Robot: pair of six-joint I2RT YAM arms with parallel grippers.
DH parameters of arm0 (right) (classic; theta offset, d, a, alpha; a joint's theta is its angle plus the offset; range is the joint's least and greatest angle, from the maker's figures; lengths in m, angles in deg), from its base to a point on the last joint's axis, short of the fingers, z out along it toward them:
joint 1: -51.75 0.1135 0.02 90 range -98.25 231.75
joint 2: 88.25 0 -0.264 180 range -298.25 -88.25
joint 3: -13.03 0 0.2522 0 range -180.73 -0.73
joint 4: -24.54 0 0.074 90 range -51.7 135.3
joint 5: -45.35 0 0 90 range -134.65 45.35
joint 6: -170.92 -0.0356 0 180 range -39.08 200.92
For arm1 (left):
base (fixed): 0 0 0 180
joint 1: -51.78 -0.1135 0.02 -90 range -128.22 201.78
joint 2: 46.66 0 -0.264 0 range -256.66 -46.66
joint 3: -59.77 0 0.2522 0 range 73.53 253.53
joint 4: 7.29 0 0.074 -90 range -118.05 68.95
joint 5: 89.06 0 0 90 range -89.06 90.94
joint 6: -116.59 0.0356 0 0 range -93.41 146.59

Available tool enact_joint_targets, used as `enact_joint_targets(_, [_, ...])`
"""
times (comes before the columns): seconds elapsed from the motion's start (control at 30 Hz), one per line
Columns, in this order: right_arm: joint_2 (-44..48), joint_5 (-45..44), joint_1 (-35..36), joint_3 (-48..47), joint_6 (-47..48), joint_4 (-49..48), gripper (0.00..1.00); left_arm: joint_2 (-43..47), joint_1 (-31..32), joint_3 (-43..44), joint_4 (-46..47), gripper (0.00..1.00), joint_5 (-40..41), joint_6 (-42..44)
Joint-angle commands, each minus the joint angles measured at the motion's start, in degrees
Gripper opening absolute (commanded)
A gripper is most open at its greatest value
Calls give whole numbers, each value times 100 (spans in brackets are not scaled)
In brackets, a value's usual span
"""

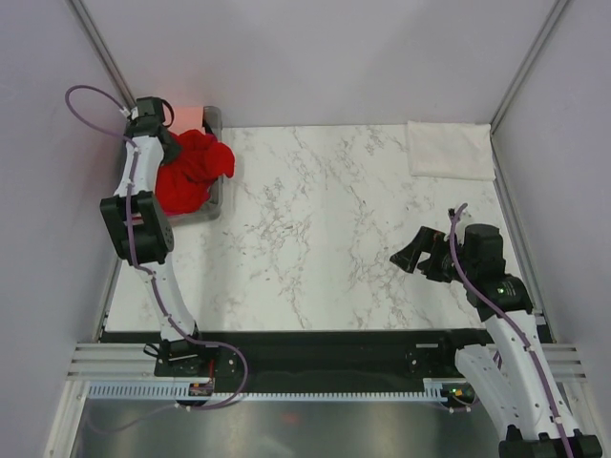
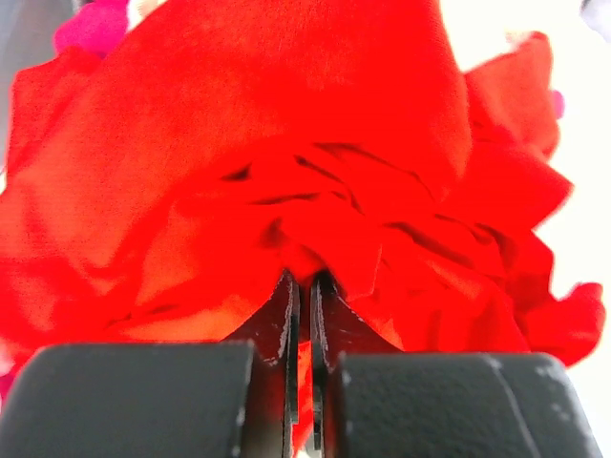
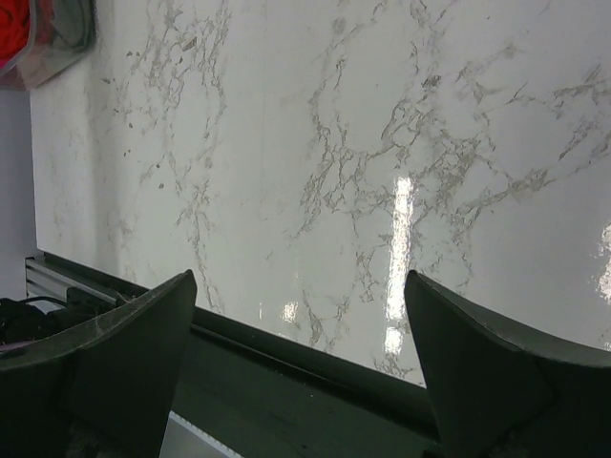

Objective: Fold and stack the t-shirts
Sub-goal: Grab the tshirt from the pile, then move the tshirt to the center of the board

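Observation:
A bright red t-shirt (image 1: 191, 172) hangs bunched over the grey bin (image 1: 214, 122) at the far left. My left gripper (image 1: 164, 143) is shut on the red t-shirt; in the left wrist view the red cloth (image 2: 286, 172) fills the frame, pinched between the closed fingers (image 2: 283, 315). A bit of magenta-pink cloth (image 2: 91, 24) shows behind it, and peach cloth (image 1: 191, 115) shows in the bin. A cream-white t-shirt (image 1: 451, 150) lies folded at the far right corner. My right gripper (image 1: 416, 256) is open and empty above the marble table (image 1: 315, 219) near its front right.
The bin's corner (image 3: 57, 43) shows at the upper left of the right wrist view. The table's dark front rail (image 3: 286, 372) runs under the right gripper's fingers (image 3: 143, 334). Enclosure walls and posts stand close on both sides.

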State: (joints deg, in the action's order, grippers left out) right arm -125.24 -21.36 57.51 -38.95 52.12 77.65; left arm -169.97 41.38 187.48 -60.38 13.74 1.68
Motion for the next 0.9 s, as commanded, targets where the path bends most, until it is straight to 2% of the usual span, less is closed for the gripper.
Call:
enact_joint_targets(0.0, [122,62,4,-168,-91,-200,98,982,116,417,-66,2,65,-294])
enact_joint_targets(0.1, [140,27,4,-492,-152,10,98,1624,546,767,-92,2,39,-401])
enact_joint_targets(0.23, [201,-70,4,-1134,-231,415,98,2625,1493,866,-101,2,-31,-716])
enact_joint_targets(0.3, [367,-166,4,-1432,-337,520,98,3247,1907,464,-14,2,-145,-1024])
enact_joint_targets(0.33, [429,-210,4,-1530,-442,573,98,3399,2388,348,56,2,-189,-1034])
enact_joint_targets(0.4, [578,-368,13,-1880,-460,818,98,3663,2917,129,57,2,-164,-955])
enact_joint_targets(0.43, [614,-447,4,-1996,-460,941,98,3873,3390,40,40,2,-164,-885])
enact_joint_targets(0.53, [711,-816,4,-2391,-408,1425,98,4321,4104,-539,31,2,-102,-753])
enact_joint_targets(0.63, [729,-1263,13,-2646,-398,1847,98,4665,4361,-1408,-22,2,-137,-770])
enact_joint_targets(0.73, [658,-1554,4,-2735,-478,2146,98,5009,4362,-2384,-57,5,-251,-893])
enact_joint_targets(0.8, [588,-1582,4,-2691,-513,2252,98,5053,4362,-2954,-57,13,-426,-998])
enact_joint_targets(0.83, [571,-1625,4,-2665,-522,2278,98,4992,4362,-3105,-57,23,-758,-1007])
enact_joint_targets(0.87, [570,-1626,13,-2621,-548,2313,98,4896,4362,-3307,-74,55,-1013,-947])
